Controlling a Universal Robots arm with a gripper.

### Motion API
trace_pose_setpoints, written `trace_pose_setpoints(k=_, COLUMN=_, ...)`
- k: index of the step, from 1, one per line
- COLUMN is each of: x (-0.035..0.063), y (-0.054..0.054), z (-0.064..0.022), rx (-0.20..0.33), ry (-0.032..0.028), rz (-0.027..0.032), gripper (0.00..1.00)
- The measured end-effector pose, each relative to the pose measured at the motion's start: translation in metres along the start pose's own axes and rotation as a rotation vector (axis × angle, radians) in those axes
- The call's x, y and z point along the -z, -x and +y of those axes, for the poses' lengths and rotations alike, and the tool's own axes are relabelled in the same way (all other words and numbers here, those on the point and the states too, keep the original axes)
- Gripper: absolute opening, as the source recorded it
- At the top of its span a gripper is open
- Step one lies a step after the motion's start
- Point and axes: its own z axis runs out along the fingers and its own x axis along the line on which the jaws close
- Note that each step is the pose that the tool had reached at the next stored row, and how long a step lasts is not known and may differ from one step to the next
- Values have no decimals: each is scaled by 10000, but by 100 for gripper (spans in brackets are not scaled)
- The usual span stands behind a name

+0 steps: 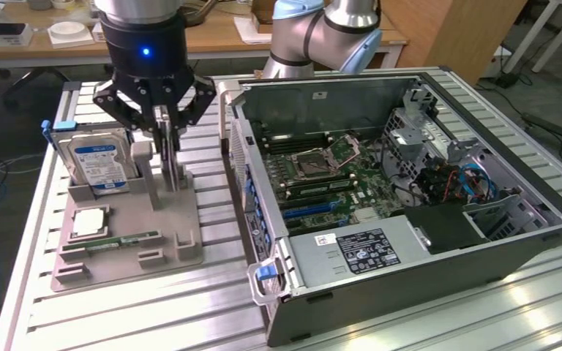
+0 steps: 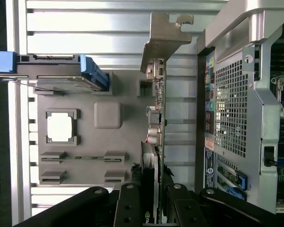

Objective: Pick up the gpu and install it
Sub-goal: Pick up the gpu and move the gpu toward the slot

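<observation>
Narrow pinch — black gripper (image 1: 164, 126) clamps thin dark gpu card with pale metal bracket (image 2: 157, 118), card upright in grey plastic holder tray (image 1: 178, 252) — beside open black computer case (image 1: 408, 285).

Left of the open computer case (image 1: 437, 285) in the exterior view, a grey holder tray (image 1: 178, 248) lies on the slatted table (image 1: 515, 322). It carries an upright hard drive (image 1: 100, 164) (blue label), a square processor chip (image 1: 88, 221) and a memory stick (image 1: 115, 242) standing on its long edge.
</observation>
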Motion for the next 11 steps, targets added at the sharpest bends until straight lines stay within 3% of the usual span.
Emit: trace_pose_setpoints(k=11, x=247, y=1, z=8, rx=0, ry=0, rz=0, gripper=27)
